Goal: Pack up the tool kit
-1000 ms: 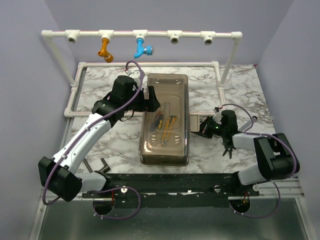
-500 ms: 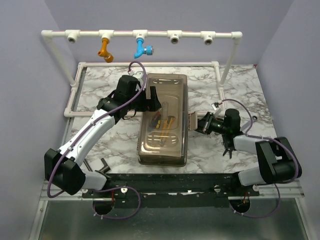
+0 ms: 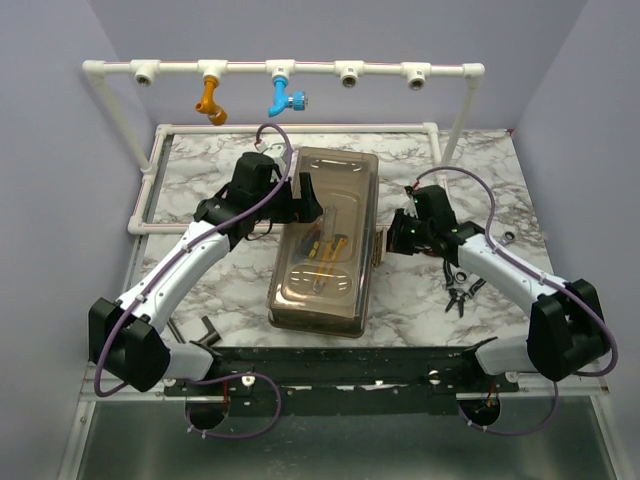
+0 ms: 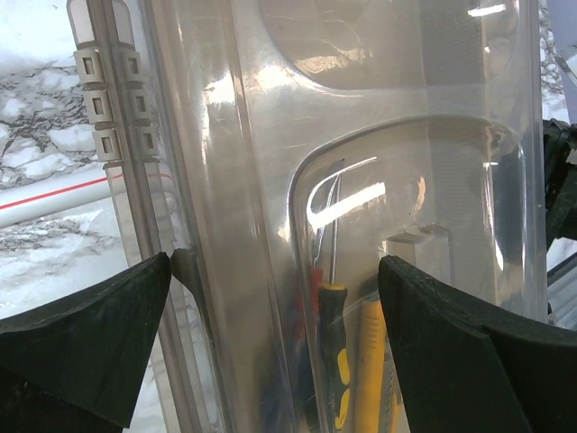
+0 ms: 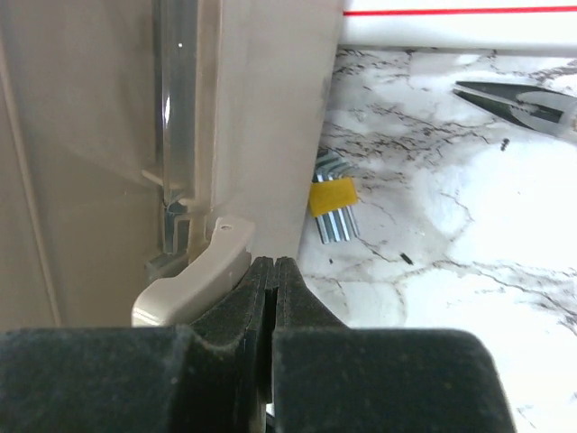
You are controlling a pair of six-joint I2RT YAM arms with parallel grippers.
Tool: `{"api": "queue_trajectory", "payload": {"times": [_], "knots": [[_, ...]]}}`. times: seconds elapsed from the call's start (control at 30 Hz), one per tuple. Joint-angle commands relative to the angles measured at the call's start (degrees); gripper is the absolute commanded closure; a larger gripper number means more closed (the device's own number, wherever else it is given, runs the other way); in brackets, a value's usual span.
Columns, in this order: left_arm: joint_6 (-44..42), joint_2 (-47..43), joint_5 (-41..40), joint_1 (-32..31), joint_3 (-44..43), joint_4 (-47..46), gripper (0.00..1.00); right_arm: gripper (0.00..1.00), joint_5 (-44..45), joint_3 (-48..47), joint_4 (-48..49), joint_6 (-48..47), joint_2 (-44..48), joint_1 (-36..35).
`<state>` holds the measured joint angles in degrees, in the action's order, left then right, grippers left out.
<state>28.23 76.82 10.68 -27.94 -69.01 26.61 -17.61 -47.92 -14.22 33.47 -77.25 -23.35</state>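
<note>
While the toolbox (image 3: pixel 322 245) sits mid-table, slightly skewed, lid (image 4: pixel 388 180) down, left gripper (image 4: pixel 275 298) spreads wide apart over the lid, tools (image 4: pixel 335 352) visible underneath. Right gripper (image 5: pixel 273 280) pads pressed together, right by beige latch (image 5: pixel 191 278) on box's right side. Pliers (image 3: pixel 462 292) lie further right.

Left pincer (image 4: pixel 275 271) gapes wide; right pincer (image 5: pixel 273 263) is pressed closed.

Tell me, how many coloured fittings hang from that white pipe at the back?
2: an orange fitting left of centre, and a blue fitting just to its right. None appears hidden.
</note>
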Motion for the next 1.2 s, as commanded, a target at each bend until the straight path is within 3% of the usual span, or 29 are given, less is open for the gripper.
{"api": "queue_trajectory", "payload": {"times": [0.0, 0.47, 0.67, 1.03, 1.17], "knots": [[1.97, -0.24, 3.67, -1.65, 3.53, -2.79, 0.03, 0.99, 11.01, -8.77, -8.39, -0.30, -3.16, -6.17], [3.90, -2.63, 5.13, -2.11, 9.33, -8.23, 0.04, 0.99, 41.23, -23.16, -23.33, 12.42, -18.54, -20.37], [4.12, -3.21, 6.37, -2.11, 10.63, -9.10, 0.04, 0.99, 41.29, -18.29, -18.39, 14.34, -21.48, -20.83], [5.76, -4.04, 8.90, -2.11, 14.12, -11.89, 0.04, 0.99, 26.00, -2.05, 14.46, 14.20, -9.63, -20.78], [4.92, -5.62, 6.96, -2.03, 13.42, -10.12, 0.04, 0.99, 29.54, -1.91, 11.74, 14.02, -6.84, -20.79]]}}
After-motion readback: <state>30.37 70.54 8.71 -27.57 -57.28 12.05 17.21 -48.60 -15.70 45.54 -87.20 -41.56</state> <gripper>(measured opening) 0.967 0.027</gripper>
